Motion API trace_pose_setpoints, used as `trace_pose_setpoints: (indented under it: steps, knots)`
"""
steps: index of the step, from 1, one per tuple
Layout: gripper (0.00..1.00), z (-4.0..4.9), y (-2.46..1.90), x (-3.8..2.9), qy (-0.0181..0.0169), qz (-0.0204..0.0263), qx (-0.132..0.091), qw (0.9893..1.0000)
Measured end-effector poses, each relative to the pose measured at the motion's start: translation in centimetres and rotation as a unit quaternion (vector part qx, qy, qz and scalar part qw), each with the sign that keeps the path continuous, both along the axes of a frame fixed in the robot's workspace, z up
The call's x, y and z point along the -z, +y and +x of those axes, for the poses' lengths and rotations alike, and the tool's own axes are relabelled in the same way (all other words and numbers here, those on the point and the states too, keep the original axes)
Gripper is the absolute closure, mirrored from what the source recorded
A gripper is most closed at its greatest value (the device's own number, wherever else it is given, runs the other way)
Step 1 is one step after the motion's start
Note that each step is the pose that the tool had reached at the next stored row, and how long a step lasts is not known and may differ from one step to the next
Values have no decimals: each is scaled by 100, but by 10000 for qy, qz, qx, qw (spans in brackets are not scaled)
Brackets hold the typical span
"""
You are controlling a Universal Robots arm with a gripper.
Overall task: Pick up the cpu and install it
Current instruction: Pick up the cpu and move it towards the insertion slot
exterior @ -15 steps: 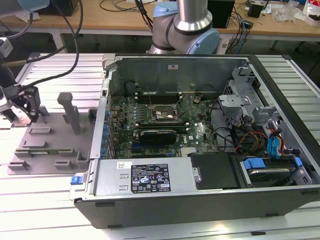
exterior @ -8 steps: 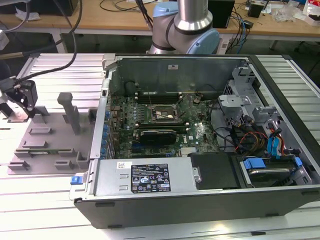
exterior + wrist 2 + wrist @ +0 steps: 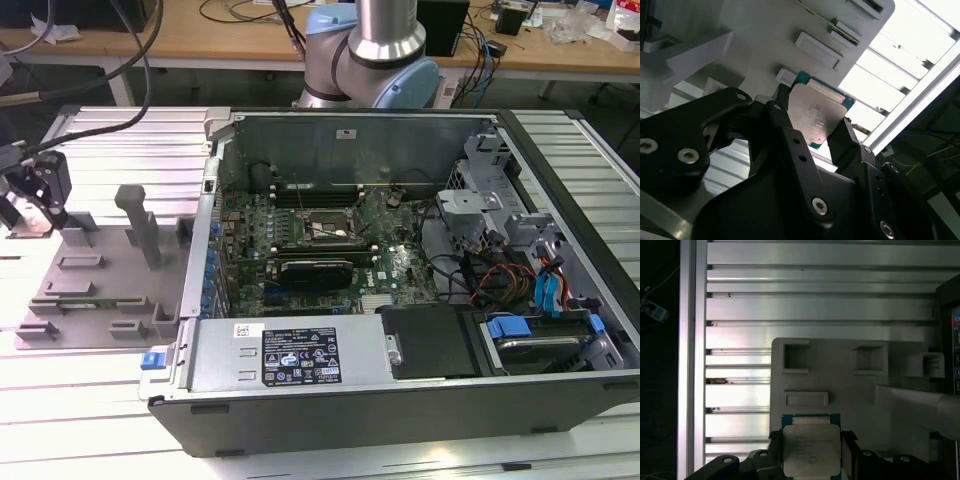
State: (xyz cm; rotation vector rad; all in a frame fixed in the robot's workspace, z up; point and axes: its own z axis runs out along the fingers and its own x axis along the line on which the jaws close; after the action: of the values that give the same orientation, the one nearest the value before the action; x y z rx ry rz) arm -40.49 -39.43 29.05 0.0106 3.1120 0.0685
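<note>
Shiny metal slats make up the table [image 3: 110, 140]. On it lies a gray tray [image 3: 100, 243], next to an open computer case [image 3: 420, 410]. At the exterior view's left, the gripper [image 3: 38, 205] is over the tray's end away from the case. In both wrist views its black fingers [image 3: 785, 125] squeeze the cpu [image 3: 817, 112] from two sides, well above the tray.

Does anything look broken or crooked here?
Nothing stands out. The cpu sits straight, held in the gripper over the gray holder tray, and I see no damage on it. The computer case lies open with nothing spilled.
</note>
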Motion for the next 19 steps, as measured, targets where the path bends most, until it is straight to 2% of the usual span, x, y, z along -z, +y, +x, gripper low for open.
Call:
trace_pose_setpoints:
  steps: [7, 10, 19]
  knots:
    - [45, 0, 0, -89, 0, 0, 0, 10000]
    - [45, 0, 0, -177, 0, 0, 0, 10000]
    - [45, 0, 0, -342, 0, 0, 0, 10000]
